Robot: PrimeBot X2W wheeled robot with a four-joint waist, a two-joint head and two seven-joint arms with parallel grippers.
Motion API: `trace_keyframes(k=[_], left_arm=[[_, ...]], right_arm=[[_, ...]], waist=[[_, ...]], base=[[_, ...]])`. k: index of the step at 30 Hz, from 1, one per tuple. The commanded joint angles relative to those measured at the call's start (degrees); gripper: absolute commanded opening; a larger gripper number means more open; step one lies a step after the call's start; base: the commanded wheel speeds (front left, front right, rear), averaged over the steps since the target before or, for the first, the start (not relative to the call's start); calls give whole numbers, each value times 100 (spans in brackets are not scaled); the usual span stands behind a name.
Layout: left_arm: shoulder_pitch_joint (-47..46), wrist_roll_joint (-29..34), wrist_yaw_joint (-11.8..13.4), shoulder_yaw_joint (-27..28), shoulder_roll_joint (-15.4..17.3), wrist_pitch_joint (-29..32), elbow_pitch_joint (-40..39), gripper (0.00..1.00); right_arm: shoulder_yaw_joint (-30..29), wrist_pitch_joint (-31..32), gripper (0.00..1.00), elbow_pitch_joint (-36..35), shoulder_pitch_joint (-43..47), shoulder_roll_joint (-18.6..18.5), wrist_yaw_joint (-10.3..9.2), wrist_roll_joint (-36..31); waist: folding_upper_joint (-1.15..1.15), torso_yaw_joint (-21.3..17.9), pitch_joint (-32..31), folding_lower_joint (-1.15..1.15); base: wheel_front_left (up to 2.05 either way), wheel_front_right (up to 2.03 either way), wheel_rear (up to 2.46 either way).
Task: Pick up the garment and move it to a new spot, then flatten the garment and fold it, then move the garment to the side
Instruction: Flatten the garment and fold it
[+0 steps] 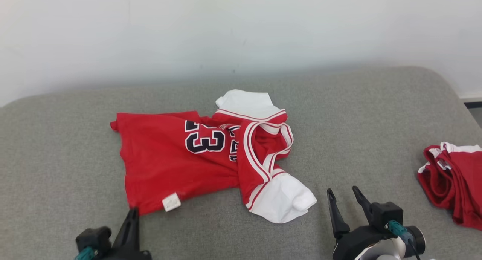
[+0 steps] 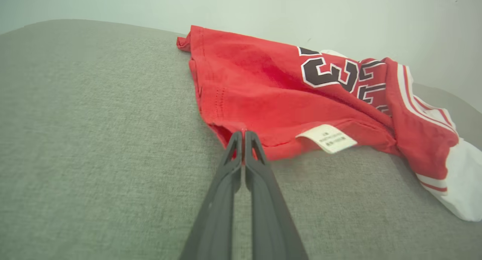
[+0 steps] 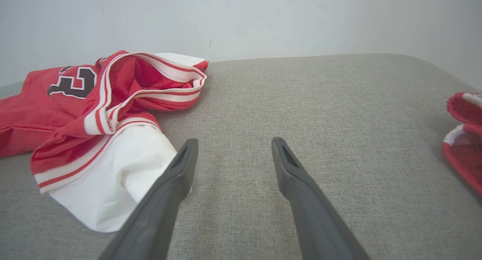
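The garment [image 1: 177, 165] is a red jersey with white sleeves, white-and-red trim and a dark number 23, lying rumpled on the grey cushion [image 1: 56, 147]. My left gripper [image 1: 132, 211] is shut on the garment's near lower hem corner; in the left wrist view the left gripper [image 2: 244, 133] pinches the red hem of the garment [image 2: 263, 94], just left of a white care label [image 2: 327, 138]. My right gripper [image 1: 343, 192] stands open over bare cushion, right of the white sleeve. The right gripper [image 3: 232, 142] has nothing between its fingers, and the garment [image 3: 94, 113] lies to its left.
A second red and white garment [image 1: 453, 181] lies bunched at the cushion's right edge, also the second garment [image 3: 465, 128] in the right wrist view. A pale wall [image 1: 241, 30] rises behind the cushion. Bare cushion stretches left and front of the jersey.
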Motion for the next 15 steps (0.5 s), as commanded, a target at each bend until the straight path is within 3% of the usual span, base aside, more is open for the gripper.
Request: trace_keyframes(k=[1,13,15], left_arm=[[258,103,-6,146,-2,-19,-198,0],[1102,632,65,913,-79,-19,-640,0],[1242,691,110,1038,-117,-19,-590,13]], right_arm=[[43,4,100,23,114,15,-15,84],[330,3,100,-17,460,16,-15,269],[381,4,100,-14,492,15,-15,306]], waist=[[0,9,-205,0],[0,-155,-433,0],[0,-181,-446,0]], base=[[0,0,0],[0,0,0],[0,0,0]])
